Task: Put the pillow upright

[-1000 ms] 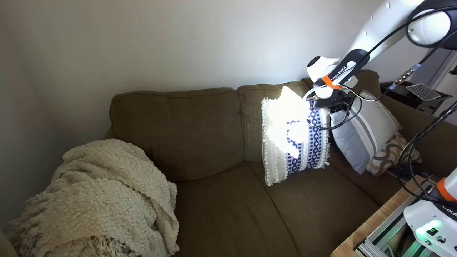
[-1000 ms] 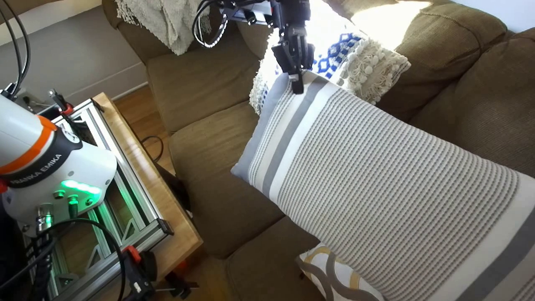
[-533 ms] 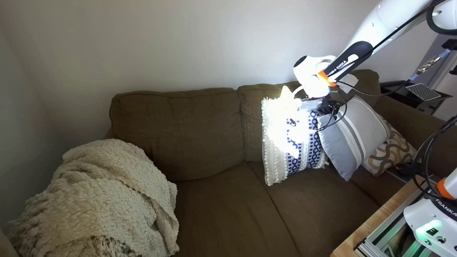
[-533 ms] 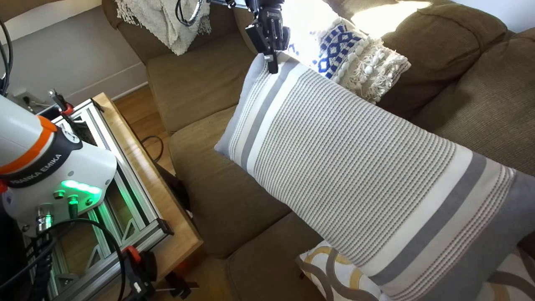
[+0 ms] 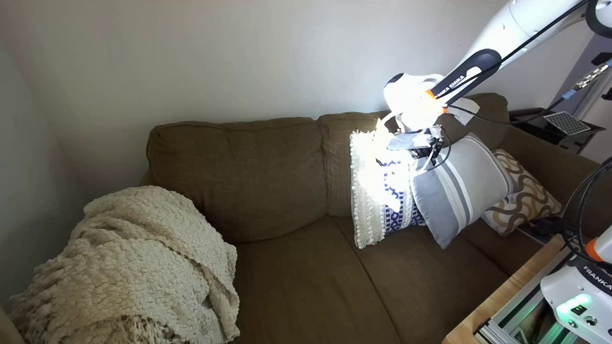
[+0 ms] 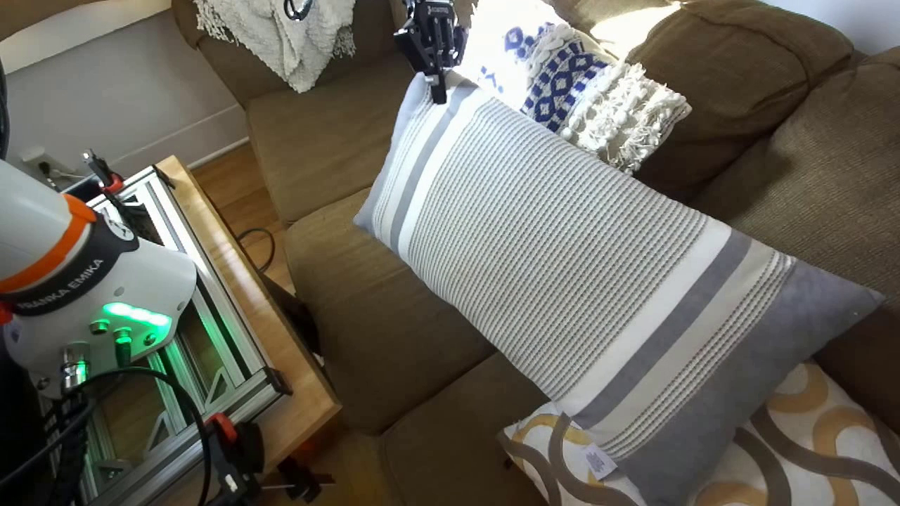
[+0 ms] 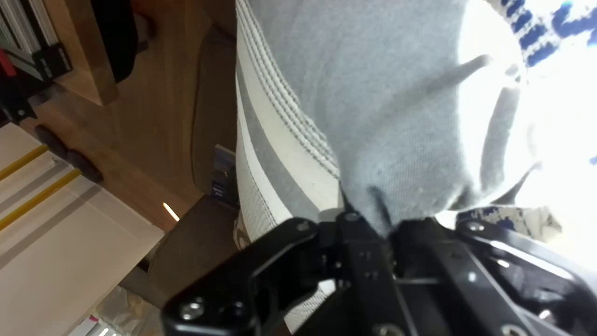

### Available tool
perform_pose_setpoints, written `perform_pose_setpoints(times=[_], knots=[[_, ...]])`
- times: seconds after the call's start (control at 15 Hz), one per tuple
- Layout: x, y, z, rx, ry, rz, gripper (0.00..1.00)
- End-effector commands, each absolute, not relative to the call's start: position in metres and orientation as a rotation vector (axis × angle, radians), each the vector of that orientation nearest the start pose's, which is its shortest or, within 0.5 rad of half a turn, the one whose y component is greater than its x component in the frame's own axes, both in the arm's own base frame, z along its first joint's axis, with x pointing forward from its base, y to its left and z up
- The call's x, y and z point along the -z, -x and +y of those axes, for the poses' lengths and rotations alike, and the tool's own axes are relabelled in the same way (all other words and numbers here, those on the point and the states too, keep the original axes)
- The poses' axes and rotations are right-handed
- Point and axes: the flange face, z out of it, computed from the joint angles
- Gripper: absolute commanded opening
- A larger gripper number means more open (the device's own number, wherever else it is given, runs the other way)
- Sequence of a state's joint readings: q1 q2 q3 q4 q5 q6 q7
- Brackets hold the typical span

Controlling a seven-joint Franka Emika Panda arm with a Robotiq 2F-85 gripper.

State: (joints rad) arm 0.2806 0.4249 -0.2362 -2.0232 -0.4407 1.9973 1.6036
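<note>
Glare bleaches half of the fringed throw pillow with navy-blue woven bands (image 5: 388, 193), which stands upright against the back of the brown couch (image 5: 239, 177); just beside it, in both exterior views, slants the striped lumbar pillow with grey ends (image 6: 562, 267), raised near one upper corner by the black gripper (image 7: 385, 227). The fingers (image 6: 437, 90) are pinching a fold of that corner's cloth, and in the wrist view the fabric bunches where it goes in. Whether the two pillows touch, I cannot tell. At the striped one's lower end shows a white tag (image 6: 599, 462), its print too small to read, and that end partly hides the swirl-patterned pillow (image 6: 808, 436). FRANKA EMIKA reads plainly on the dark collar (image 6: 77, 281) of the white robot base (image 6: 155, 267), where a green light (image 6: 137, 314) glows near the wooden tabletop (image 6: 313, 400); EMIKA shows again along the arm (image 5: 514, 33). On the couch seat, the wrist view catches a blue-covered item (image 7: 224, 170) with white lettering too blurred to make out. A cream chunky blanket (image 5: 138, 258) is heaped at one end of the couch, and beyond the other end stands a dark side table (image 5: 547, 129).
</note>
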Motion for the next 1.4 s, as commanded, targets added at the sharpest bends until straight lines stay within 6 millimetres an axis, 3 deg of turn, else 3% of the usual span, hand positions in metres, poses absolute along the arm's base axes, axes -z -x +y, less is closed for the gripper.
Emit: perform_pose_setpoints(times=[0.0,0.07,0.47,0.53,0.87,1.33], knots=[[-0.234,-0.557,0.011,-0.060,-2.005,-1.535,0.03],[-0.223,-0.557,0.008,-0.049,-2.019,-1.512,0.13],[-0.224,-0.557,0.011,-0.052,-2.020,-1.519,0.13],[-0.224,-0.557,0.011,-0.052,-2.020,-1.519,0.03],[-0.223,-0.551,0.058,0.000,-2.043,-1.522,0.03],[-0.223,-0.562,0.098,0.000,-1.932,-1.746,0.03]])
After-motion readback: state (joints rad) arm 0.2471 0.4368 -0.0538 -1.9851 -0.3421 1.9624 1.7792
